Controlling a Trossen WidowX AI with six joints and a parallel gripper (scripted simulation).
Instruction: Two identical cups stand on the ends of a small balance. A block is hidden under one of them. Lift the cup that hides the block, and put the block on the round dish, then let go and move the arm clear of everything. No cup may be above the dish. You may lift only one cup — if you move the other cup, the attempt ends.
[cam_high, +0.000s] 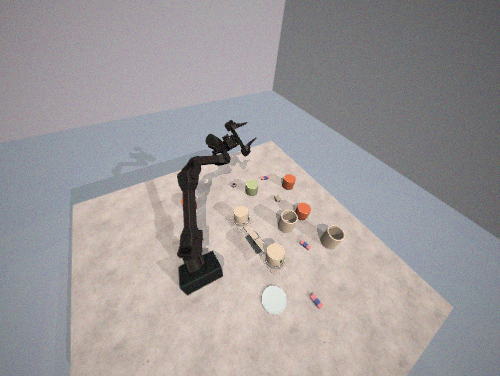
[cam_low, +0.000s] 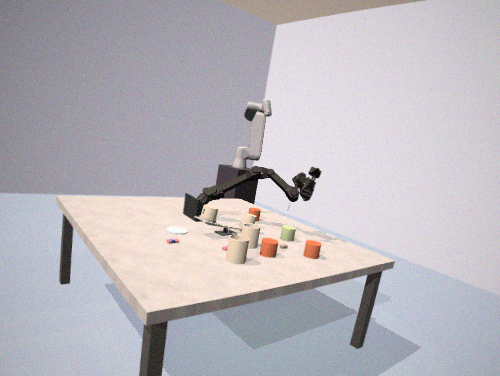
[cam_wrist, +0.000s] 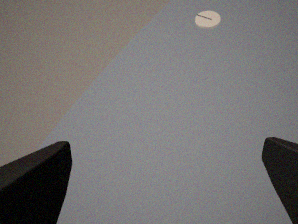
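Two pale tan upside-down cups stand on the ends of a small balance. One cup is at the end nearer the dish; the other cup is at the far end, partly hidden in the exterior view. The beam looks higher at the dish-side end. A small green spot shows beside that cup. No block shows under either cup. The round pale dish lies flat with nothing on it. My gripper is open and empty, high up and well away from both cups.
Two open tan cups stand beside the balance. Orange cylinders and a green one stand farther off. Small red-and-blue pieces lie around. Another orange thing is partly behind my arm.
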